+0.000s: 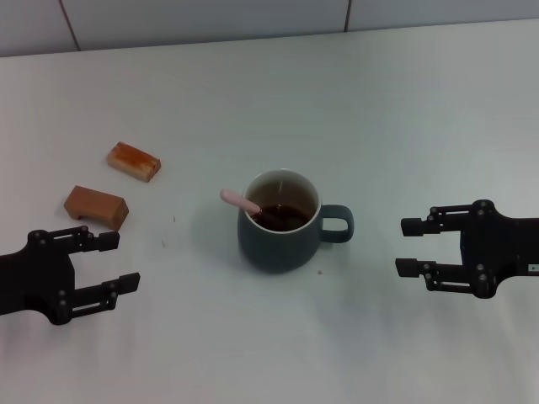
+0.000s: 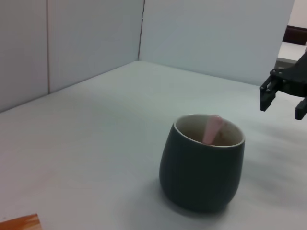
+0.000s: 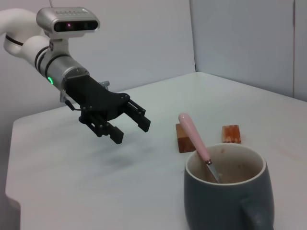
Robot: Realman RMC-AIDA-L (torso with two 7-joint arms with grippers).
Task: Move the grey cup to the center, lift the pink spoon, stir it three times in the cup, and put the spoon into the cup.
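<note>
The grey cup (image 1: 280, 223) sits mid-desk (image 1: 379, 109), the pink spoon (image 1: 242, 202) propped inside. Left claw (image 1: 108, 264) and right claw (image 1: 413, 247) gape empty — a stray sweep could probably tip the cup.

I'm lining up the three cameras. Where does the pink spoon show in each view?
Head view: pink spoon leans over the grey cup rim on the robot's left.
Left wrist view: only its handle shows, inside the cup's far rim.
Right wrist view: spoon stands slanted in the cup.
Shared landmark: the grey cup.
</note>
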